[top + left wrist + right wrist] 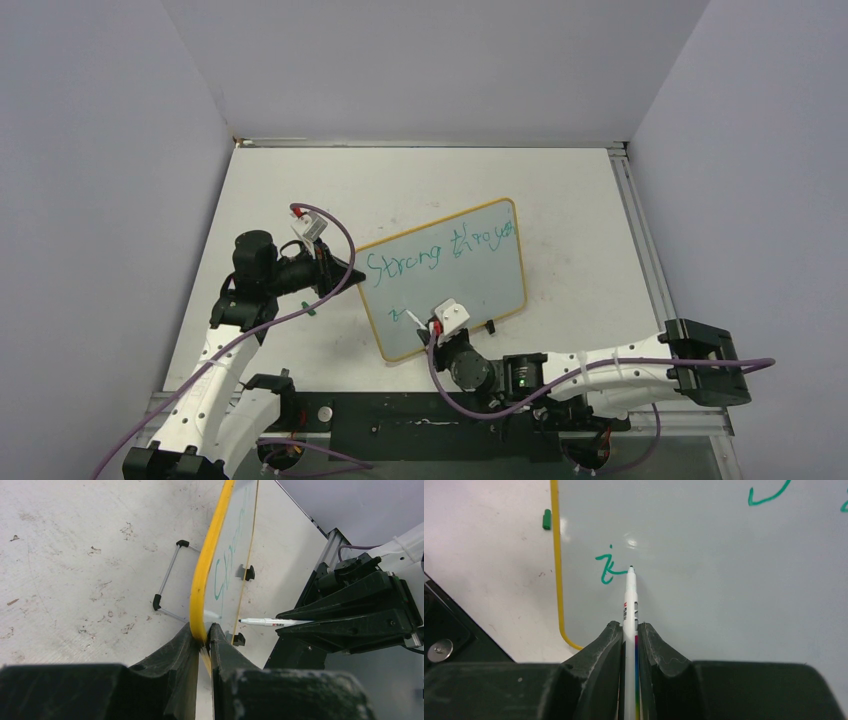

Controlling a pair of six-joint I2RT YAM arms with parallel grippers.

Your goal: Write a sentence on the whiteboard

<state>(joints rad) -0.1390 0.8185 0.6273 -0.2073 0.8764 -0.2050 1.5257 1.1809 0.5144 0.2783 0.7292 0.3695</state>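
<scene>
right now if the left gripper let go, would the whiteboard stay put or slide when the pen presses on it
Likely it would shift: the whiteboard looks thin and light for its size, and only the left gripper, clamped on its edge, holds it steady. Its slim wire stand probably makes it easy to tip too.

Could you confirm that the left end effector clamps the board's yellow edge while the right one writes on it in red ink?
Not quite: the ink is green, not red; the right wrist view shows green lettering by the marker tip. The left end effector clamps the board's yellow edge and the right end effector writes.
</scene>
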